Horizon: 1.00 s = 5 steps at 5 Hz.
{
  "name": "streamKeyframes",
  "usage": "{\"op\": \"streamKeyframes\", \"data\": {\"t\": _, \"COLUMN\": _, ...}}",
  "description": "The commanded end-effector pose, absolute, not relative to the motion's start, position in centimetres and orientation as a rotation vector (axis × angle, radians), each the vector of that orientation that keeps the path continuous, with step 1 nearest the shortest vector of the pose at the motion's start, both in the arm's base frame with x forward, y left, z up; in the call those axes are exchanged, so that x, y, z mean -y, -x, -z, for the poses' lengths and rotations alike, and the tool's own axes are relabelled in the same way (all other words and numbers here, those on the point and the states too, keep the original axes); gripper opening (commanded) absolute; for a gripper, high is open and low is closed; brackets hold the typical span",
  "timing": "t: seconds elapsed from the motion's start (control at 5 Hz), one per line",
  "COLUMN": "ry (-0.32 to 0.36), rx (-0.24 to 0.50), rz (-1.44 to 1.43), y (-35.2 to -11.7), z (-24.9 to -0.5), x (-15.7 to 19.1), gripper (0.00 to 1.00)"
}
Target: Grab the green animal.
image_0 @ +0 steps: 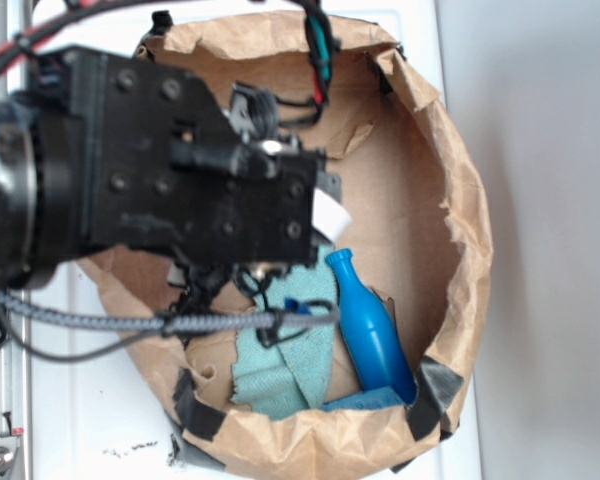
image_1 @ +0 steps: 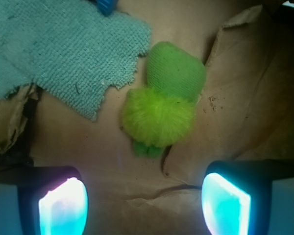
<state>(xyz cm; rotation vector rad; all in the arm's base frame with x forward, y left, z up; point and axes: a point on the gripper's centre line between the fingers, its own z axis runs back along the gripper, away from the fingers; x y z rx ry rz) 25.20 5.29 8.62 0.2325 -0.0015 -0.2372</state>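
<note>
gripper (image_1: pixel 144 205) spread, empty | green plush animal (image_1: pixel 161 105) ahead between its fingers, not touched (teal rag (image_1: pixel 63 54) just beside) | grasp pending: descend, close

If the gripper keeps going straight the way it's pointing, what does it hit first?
Probably the green animal, lying ahead between the open gripper fingers, beside the teal cloth. Depth is unclear.

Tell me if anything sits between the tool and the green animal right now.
Nothing visible does. In the wrist view the green animal lies on bare brown paper ahead of the open tool. The teal rag lies off to its side, and its edge comes close to the toy.
</note>
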Motion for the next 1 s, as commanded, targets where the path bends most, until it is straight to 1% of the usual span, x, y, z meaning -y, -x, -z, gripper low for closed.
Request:
{"op": "streamKeyframes", "data": {"t": 0.0, "ry": -0.243, "rx": 0.064, "rz": 0.219, "y": -26.0, "z": -10.4, "x": -5.2, "gripper": 1.0}}
{"op": "streamKeyframes", "data": {"t": 0.4, "ry": -0.243, "rx": 0.064, "rz": 0.219, "y": -26.0, "z": -10.4, "x": -5.2, "gripper": 1.0}}
{"op": "streamKeyframes", "data": {"t": 0.6, "ry": -0.276, "rx": 0.103, "rz": 0.213, "y": -27.0, "z": -9.2, "x": -5.0, "gripper": 1.0}}
{"op": "streamKeyframes", "data": {"t": 0.8, "ry": -0.276, "rx": 0.177, "rz": 0.21, "y": -27.4, "z": -8.3, "x": -5.4, "gripper": 1.0}}
